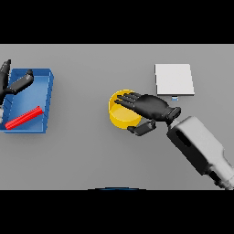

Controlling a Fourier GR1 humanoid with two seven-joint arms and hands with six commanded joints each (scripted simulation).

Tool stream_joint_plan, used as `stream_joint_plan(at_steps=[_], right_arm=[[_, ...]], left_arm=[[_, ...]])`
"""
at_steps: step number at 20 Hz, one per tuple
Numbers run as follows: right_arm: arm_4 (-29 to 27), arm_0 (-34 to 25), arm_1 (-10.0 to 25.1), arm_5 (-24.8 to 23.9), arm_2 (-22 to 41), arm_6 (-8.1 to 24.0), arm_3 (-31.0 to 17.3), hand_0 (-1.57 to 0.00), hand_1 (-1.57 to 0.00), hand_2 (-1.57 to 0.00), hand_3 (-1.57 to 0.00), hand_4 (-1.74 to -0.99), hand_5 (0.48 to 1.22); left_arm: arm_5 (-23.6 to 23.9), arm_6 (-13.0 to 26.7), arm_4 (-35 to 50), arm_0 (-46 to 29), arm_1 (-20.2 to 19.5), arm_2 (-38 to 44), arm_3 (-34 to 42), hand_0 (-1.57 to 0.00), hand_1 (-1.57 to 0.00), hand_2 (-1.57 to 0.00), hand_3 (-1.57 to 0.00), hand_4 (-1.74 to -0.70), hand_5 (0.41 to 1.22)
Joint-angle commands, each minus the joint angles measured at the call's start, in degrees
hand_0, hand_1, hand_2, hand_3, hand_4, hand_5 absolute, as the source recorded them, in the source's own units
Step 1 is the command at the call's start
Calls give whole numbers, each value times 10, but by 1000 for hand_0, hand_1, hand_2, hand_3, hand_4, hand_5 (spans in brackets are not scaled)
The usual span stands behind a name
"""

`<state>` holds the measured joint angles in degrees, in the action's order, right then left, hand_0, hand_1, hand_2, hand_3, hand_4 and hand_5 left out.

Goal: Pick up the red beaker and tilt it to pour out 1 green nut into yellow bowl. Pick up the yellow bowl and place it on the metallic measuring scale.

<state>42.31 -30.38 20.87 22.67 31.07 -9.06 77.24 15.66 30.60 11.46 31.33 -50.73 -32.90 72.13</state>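
The right hand (153, 107) lies over the bowl (119, 118), fingers (130, 100) straight, not gripping. Curl around its rim firmly before lifting toward the scale (174, 79). Left hand (11, 82) idles open.

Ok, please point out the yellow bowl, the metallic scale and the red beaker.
yellow bowl (119, 118): head view, on its front wall.
metallic scale (174, 79): head view, middle of its flat plate.
red beaker (23, 118): head view, its side, lying in the blue tray.

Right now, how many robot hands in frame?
2. The left hand is over the blue tray at the left edge. The right hand reaches over the yellow bowl, fingers across its rim, thumb by its side.
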Motion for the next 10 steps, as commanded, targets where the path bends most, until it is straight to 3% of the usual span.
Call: stream_joint_plan(at_steps=[1,10], right_arm=[[1,-3,-4,5,5,0,-8,1,1,1,1,-1244,685],[26,-43,-20,31,40,2,-84,1,1,1,1,-1303,674]], left_arm=[[-2,0,0,2,2,-1,-3,1,1,1,1,-795,725],[-8,-7,2,8,-1,4,-10,1,1,1,1,-799,738]])
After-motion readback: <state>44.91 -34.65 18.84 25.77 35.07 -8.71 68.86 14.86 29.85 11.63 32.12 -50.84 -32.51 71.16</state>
